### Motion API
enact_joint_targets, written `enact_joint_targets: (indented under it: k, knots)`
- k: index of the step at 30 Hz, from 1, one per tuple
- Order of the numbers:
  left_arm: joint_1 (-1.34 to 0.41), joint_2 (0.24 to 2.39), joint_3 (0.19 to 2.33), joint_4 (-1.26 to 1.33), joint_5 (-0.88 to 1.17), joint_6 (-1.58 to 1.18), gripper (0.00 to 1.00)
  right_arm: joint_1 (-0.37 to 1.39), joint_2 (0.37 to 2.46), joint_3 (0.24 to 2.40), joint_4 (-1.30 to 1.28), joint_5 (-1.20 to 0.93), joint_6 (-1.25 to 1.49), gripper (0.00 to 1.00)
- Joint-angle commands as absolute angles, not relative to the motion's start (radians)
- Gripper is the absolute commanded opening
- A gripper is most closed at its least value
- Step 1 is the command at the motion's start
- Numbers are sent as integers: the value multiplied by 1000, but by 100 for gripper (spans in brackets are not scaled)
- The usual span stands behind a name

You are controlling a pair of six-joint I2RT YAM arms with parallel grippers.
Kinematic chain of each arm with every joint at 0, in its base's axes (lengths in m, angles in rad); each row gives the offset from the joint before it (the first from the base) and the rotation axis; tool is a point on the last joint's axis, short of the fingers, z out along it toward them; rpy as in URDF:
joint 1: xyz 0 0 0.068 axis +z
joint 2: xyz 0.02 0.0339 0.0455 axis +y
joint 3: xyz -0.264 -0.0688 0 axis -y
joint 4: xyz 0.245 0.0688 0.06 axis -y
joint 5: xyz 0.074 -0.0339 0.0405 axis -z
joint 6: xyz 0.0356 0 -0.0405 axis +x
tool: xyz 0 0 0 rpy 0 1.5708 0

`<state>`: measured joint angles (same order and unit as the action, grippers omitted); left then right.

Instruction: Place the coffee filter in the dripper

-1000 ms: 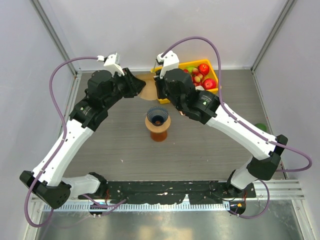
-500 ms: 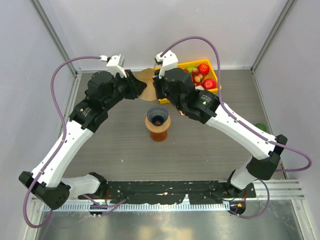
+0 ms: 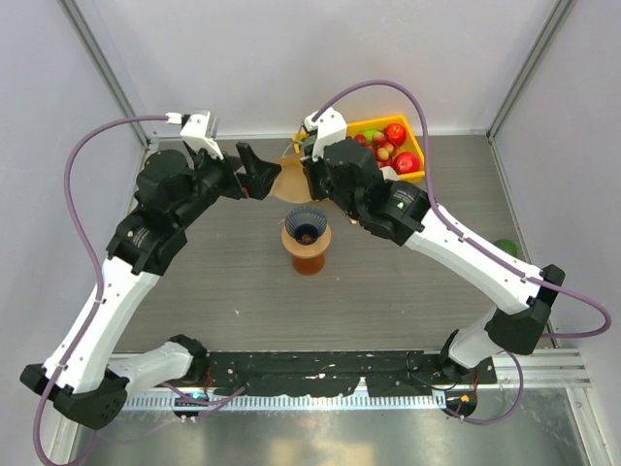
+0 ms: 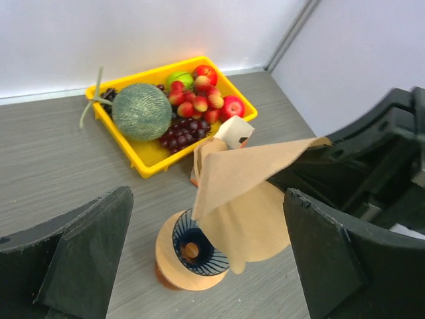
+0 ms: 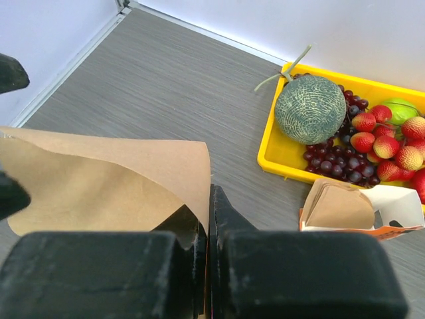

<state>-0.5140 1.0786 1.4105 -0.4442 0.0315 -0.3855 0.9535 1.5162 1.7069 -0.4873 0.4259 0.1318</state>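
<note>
The coffee filter (image 3: pixel 288 181) is a tan paper cone hanging in the air just behind and above the dripper (image 3: pixel 307 225). My right gripper (image 5: pixel 210 199) is shut on its edge, and the paper (image 5: pixel 93 186) fans out to the left of the jaws. The dripper (image 4: pixel 194 243), dark blue and ribbed, sits in an orange-brown ring stand (image 4: pixel 171 264) with its mouth facing up. My left gripper (image 3: pixel 254 175) stands wide open just left of the filter (image 4: pixel 247 193), both fingers (image 4: pixel 93 256) clear of the paper.
A yellow tray (image 3: pixel 421 148) holding a melon (image 4: pixel 141 111), grapes and red fruit stands at the back right. An orange-and-white carton (image 5: pixel 362 211) with more filters lies in front of it. A green object (image 3: pixel 506 248) sits at the right edge.
My left gripper, earlier closed against the filter, has opened wide and drawn back to the left. The filter stays in my right gripper, shifted slightly.
</note>
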Motion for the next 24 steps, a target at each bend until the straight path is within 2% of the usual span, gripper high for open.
enact_joint_targets:
  k: [1,4,11,18,21,24]
  knots:
    - [-511,1045,1367,-341,155,-356,99,954,1480,1723,-446,391,127,5]
    - [-512,1077,1414,-397,196,-328,99,954,1483,1741,-453,376,127,5]
    - [-511,1135,1497,-526,135,-249,98,954,1476,1743,-466,331,121,5]
    - [-512,1166,1511,-568,167,-238,81,954,1486,1755,-474,313,117,5]
    - [-512,1160,1496,-543,170,-258,70,956,1494,1761,-480,305,124,5]
    - [-517,1161,1488,-538,169,-267,65,954,1500,1775,-492,319,130,5]
